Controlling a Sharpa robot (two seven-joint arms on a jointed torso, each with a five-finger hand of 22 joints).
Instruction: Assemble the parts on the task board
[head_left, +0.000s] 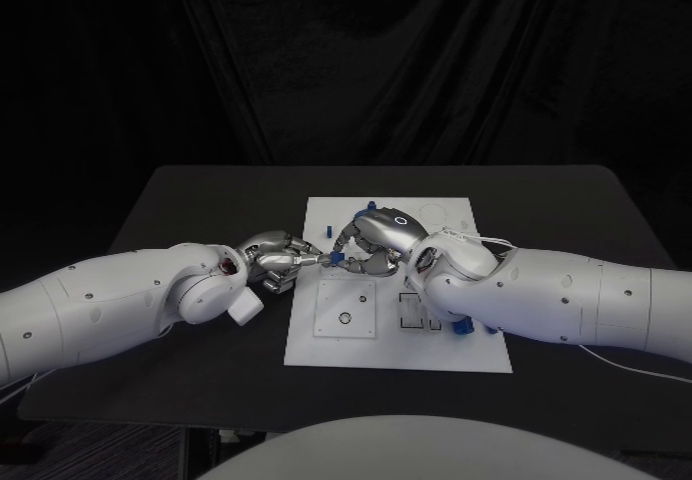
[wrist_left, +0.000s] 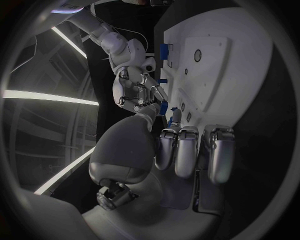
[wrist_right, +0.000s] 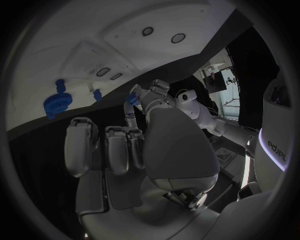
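Note:
The white task board (head_left: 433, 215) lies in the middle of the black table. My left hand (head_left: 281, 258) and right hand (head_left: 372, 240) meet fingertip to fingertip just above the board's left edge. A small blue part (head_left: 335, 257) sits between them, and fingertips of both hands touch it. In the left wrist view the blue part (wrist_left: 164, 107) is at my thumb's tip, with the right hand (wrist_left: 134, 92) closed around it from the other side. In the right wrist view the same part (wrist_right: 132, 99) lies between my right hand (wrist_right: 125, 145) and the left hand (wrist_right: 156, 90).
Another blue part (head_left: 329, 230) stands on the board near its left edge, and one (head_left: 462, 325) lies under my right forearm. A round blue piece (wrist_right: 56, 102) stands on the board. A raised square block with a hole (head_left: 346, 308) and slots (head_left: 418, 312) occupy the board's near half.

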